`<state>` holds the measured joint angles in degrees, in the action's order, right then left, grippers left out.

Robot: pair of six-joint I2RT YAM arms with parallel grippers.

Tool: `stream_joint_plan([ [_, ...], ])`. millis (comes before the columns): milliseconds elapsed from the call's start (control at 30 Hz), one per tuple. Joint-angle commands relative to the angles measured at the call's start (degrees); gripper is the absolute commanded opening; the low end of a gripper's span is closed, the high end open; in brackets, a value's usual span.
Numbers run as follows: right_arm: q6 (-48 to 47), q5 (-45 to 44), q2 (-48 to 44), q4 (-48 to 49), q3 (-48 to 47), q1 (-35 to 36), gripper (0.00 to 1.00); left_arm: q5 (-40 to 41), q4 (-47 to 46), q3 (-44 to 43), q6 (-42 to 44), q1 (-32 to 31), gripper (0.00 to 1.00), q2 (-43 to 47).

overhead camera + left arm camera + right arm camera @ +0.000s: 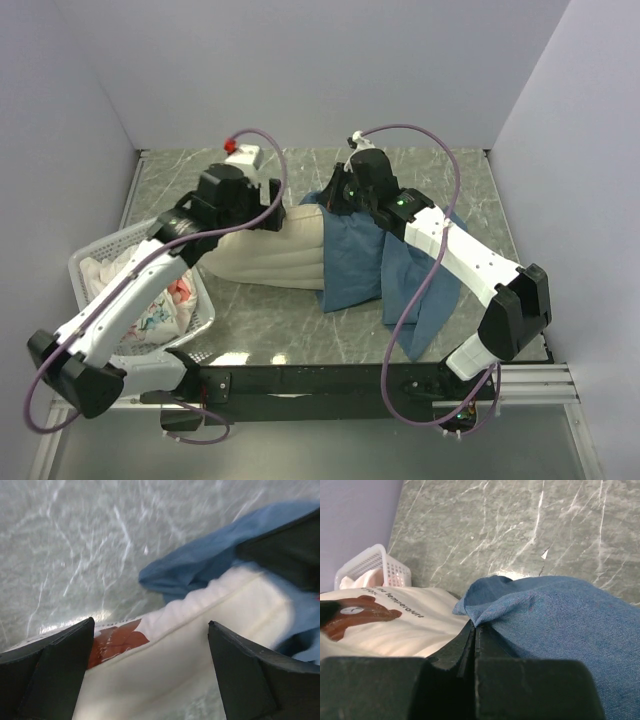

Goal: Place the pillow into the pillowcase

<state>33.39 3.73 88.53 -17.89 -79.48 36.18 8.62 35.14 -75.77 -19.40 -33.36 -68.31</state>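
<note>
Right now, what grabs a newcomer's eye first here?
The cream pillow lies in the middle of the table, its right end inside the blue pillowcase and its bear print on the bare end. The right gripper is shut on the pillowcase's edge, while the left gripper hangs open over the pillow's bear corner. A white basket of laundry sits at the table's left edge.

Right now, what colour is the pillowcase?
The pillowcase is plain denim blue, shown best in the right wrist view.
</note>
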Motion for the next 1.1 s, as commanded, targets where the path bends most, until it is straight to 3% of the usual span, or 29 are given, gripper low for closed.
stream_joint_plan([
  [0, -0.69, 2.16, -0.55, -3.20, -1.72, 0.82, 0.00, -1.76, -0.15, 4.66, 4.11, -0.21, 0.99, -2.96],
  [167, -2.10, 1.37, 2.78, -6.28, -6.47, 0.73, 0.00, -9.75, -9.19, 10.27, 4.54, -0.21, 0.98, 0.81],
  [267, -2.45, 2.16, 3.23, -6.80, -8.05, 0.73, 0.00, -12.40, -10.35, 10.03, 4.37, -0.30, 0.66, -1.54],
  [300, -2.71, 2.16, 3.05, -6.98, -8.67, 0.90, 0.01, -12.31, -10.18, 9.68, 4.19, -0.21, 0.32, -2.60],
  [367, -3.24, 1.90, 1.31, -7.25, -9.02, 0.91, 0.08, -11.70, -10.00, 8.97, 2.71, -0.30, 0.01, -5.67],
  [467, -4.29, -0.12, -2.64, -7.07, -8.67, 0.91, 0.30, -9.51, -11.66, 9.50, -2.47, -0.21, 0.01, -8.58],
  [500, -4.64, -0.73, -3.71, -7.42, -8.41, 0.91, 0.42, -9.07, -12.45, 9.85, -3.70, -0.21, 0.01, -8.94],
  [700, -5.70, -11.09, -12.75, -10.76, -5.44, 3.01, 0.78, -6.80, -14.39, 11.43, -9.78, -0.30, 0.01, -10.79],
  [900, -2.98, -26.47, -18.04, -13.93, 0.63, 11.96, 0.79, -7.30, -15.53, 11.43, -11.19, -0.21, 0.01, -11.23],
  [1067, -1.05, -33.59, -11.64, -14.72, 2.84, 15.32, 0.79, -7.92, -15.89, 11.26, -11.63, -0.21, 0.01, -11.32],
])
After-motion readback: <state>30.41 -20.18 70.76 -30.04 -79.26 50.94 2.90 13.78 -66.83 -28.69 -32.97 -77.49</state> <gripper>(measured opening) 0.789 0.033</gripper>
